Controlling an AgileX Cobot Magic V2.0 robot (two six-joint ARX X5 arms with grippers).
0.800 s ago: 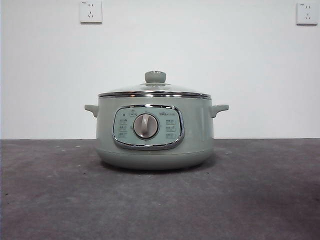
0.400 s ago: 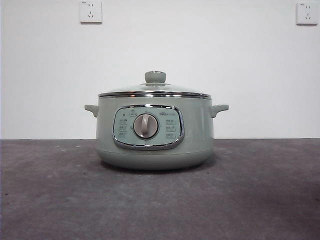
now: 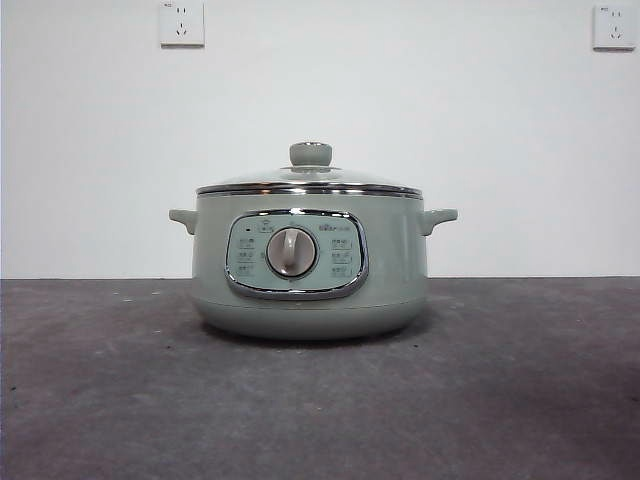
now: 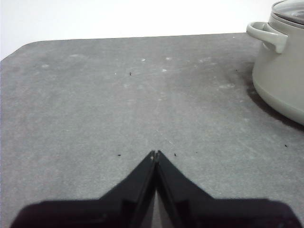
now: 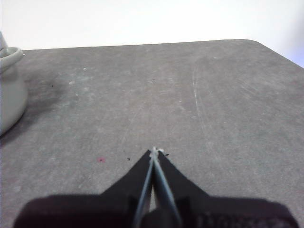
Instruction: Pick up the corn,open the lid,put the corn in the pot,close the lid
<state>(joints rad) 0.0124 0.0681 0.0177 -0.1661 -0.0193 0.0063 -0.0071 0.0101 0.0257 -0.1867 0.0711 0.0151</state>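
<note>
Front view: pot dead centre on dark grey, scuffed table, lid seated on top, white wall behind with sockets at upper left and upper right. Corn nowhere seen. Left gripper closed, empty, over bare tabletop, pot at right edge. Right gripper closed, empty, pot at left edge.

The pot's control panel carries small printed labels (too tiny to read).
</note>
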